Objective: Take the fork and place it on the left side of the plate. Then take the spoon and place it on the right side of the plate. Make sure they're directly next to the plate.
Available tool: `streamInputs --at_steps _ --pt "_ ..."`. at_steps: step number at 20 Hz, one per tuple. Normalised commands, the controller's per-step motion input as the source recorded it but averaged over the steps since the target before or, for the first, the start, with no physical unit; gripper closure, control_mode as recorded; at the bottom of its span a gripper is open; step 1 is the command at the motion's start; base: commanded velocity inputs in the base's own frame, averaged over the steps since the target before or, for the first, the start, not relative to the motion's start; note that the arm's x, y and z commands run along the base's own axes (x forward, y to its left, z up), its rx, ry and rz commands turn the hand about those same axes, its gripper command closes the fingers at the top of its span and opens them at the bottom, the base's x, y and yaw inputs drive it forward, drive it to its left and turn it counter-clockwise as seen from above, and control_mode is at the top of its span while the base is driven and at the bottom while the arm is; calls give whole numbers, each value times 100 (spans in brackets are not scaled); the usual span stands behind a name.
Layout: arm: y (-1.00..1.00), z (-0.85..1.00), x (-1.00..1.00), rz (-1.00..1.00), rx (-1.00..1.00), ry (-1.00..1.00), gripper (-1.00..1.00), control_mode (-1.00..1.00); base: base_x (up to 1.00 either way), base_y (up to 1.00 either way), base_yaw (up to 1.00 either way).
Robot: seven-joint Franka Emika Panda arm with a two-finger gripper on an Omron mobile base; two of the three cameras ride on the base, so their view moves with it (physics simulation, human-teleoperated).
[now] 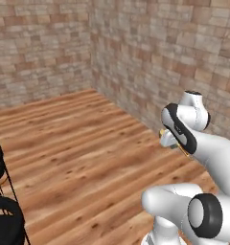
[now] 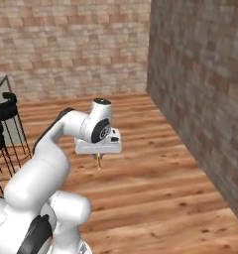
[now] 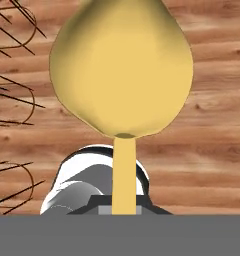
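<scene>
The orange-yellow spoon (image 3: 122,70) fills the hand view, its rounded bowl away from the hand and its thin handle running down between the fingertips. My gripper (image 3: 124,209) is shut on that handle. In the right base view the gripper (image 2: 98,155) points down above the wooden floor, and the spoon (image 2: 98,162) hangs from it as a short orange sliver. A bit of the spoon (image 1: 182,150) also pokes out beside the arm's wrist in the left base view. The fork and the plate are out of view.
Black wire-framed stools (image 2: 4,119) stand at the left, also seen as stools (image 1: 3,215) in the left base view. Brick walls (image 2: 200,89) close the room at the back and right. Wooden floor (image 1: 78,143) spreads ahead of the arm.
</scene>
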Motion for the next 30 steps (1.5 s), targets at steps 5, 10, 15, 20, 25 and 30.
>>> streamInputs --at_steps 5,10,15,20,25,30 --pt "0 0 0 0 0 0 100 100 90 0 28" --pt "0 0 0 0 0 0 100 100 84 0 35" --pt "0 0 0 0 0 0 100 100 75 0 46" --pt "0 0 0 0 0 0 100 100 66 0 56" --pt "0 0 0 0 0 0 100 100 47 0 72" --pt "0 0 0 0 0 0 100 100 35 0 81"
